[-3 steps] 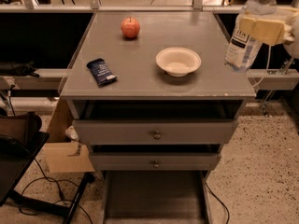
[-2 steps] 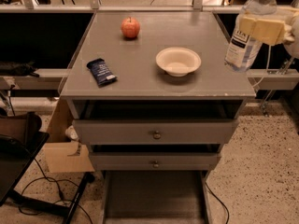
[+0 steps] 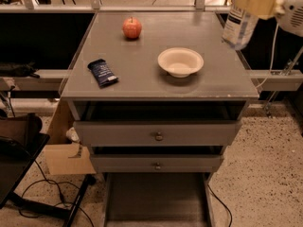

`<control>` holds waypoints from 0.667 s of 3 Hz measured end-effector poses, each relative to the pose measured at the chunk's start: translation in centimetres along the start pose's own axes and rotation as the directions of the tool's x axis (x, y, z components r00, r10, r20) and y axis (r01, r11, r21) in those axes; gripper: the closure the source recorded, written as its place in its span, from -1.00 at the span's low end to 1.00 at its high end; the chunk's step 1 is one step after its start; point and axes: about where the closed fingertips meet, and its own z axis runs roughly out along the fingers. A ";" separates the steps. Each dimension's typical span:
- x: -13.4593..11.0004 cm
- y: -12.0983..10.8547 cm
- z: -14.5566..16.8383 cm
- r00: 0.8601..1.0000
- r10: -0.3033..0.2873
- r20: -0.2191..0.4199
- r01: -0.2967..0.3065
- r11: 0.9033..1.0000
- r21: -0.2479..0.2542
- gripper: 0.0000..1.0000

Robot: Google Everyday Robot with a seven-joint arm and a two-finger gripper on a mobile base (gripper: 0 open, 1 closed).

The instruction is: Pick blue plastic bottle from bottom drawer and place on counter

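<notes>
The blue plastic bottle (image 3: 238, 28), clear with a pale label, hangs slightly tilted in the air at the top right, above the right rear edge of the counter (image 3: 142, 82). My gripper (image 3: 254, 3), cream and white, is shut on the bottle's upper part and its cap is out of view above the picture's top edge. The bottom drawer (image 3: 156, 197) is pulled open below the cabinet and its dark grey floor is bare.
On the counter lie a red apple (image 3: 132, 27) at the back, a white bowl (image 3: 180, 61) right of centre and a dark blue snack packet (image 3: 102, 72) at the left. Two upper drawers (image 3: 157, 134) stand slightly open. A cardboard box (image 3: 66, 150) and cables sit on the floor at left.
My gripper has lifted the bottle upward and slightly to the left, over the counter's right rear edge. The things on the counter have not moved.
</notes>
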 end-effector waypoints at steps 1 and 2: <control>-2.1 -1.7 6.0 0.999 0.015 0.042 -0.016 1.000 0.016 1.00; -2.0 -2.5 11.3 0.996 0.045 0.074 -0.047 0.999 0.024 1.00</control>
